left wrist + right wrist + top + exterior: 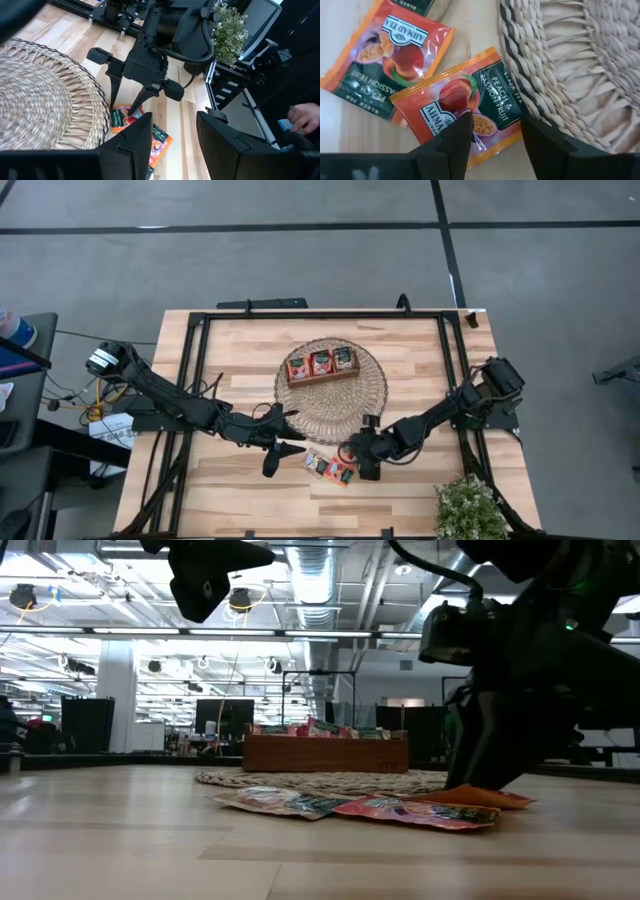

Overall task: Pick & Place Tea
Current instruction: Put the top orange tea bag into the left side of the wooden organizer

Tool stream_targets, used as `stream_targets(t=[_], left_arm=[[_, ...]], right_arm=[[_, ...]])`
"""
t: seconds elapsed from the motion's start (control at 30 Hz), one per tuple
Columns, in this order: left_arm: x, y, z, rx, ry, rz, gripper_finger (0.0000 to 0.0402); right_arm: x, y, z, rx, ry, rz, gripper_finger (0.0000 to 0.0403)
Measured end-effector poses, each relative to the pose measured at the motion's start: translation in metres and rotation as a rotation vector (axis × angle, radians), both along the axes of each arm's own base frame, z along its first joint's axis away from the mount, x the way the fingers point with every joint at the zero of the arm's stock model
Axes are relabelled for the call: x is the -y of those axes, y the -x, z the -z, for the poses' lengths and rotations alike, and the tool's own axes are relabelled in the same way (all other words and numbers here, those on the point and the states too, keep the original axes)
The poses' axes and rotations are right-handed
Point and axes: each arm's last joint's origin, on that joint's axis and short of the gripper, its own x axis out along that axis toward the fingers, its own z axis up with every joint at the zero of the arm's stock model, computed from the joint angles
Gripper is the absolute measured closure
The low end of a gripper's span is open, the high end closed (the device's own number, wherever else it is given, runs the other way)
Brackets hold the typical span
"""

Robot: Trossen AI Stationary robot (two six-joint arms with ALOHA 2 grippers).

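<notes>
Two red-orange tea sachets (330, 468) and a pale beige one lie flat on the table just near of the round woven mat (332, 392). On the mat stands a brown wooden tray (320, 366) holding more sachets. My right gripper (492, 132) points steeply down, open, with its fingers standing over the sachet (465, 107) closest to the mat's edge. That sachet overlaps a second one (387, 55). My left gripper (285, 448) hangs open above the table to the left of the loose sachets, holding nothing. My right gripper's open fingers (114, 97) come down from above over the sachet (122, 119) beside the mat's rim. I cannot tell whether the tips touch it. The sachet lies flat on the table.
A potted plant (468, 508) stands at the near right corner. Black frame rails (195, 380) run along the table's left, right and far sides. Bare wood lies near of the sachets. A person's hand (305, 117) shows beyond the table.
</notes>
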Motion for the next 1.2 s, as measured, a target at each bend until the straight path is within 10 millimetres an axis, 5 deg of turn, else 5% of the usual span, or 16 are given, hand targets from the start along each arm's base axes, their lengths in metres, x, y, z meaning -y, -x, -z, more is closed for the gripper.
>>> stream_targets(t=[0.3, 0.6, 0.83, 1.2], left_arm=[[0.0, 0.0, 0.0, 0.0, 0.002, 0.0, 0.0257], [0.0, 0.0, 0.0, -0.006, 0.076, -0.025, 0.0257], [-0.001, -0.004, -0.009, 0.109, 0.152, -0.138, 0.0257], [-0.015, -0.01, -0.018, 0.197, 0.24, -0.251, 0.0248]], right_arm=[[-0.011, 0.003, -0.004, -0.01, -0.039, -0.057, 0.0389], [-0.019, -0.006, -0.03, -0.104, 0.106, -0.063, 0.04], [-0.024, -0.028, -0.079, 0.025, 0.347, 0.006, 0.0402], [-0.034, -0.052, -0.142, 0.216, 0.491, -0.011, 0.0403]])
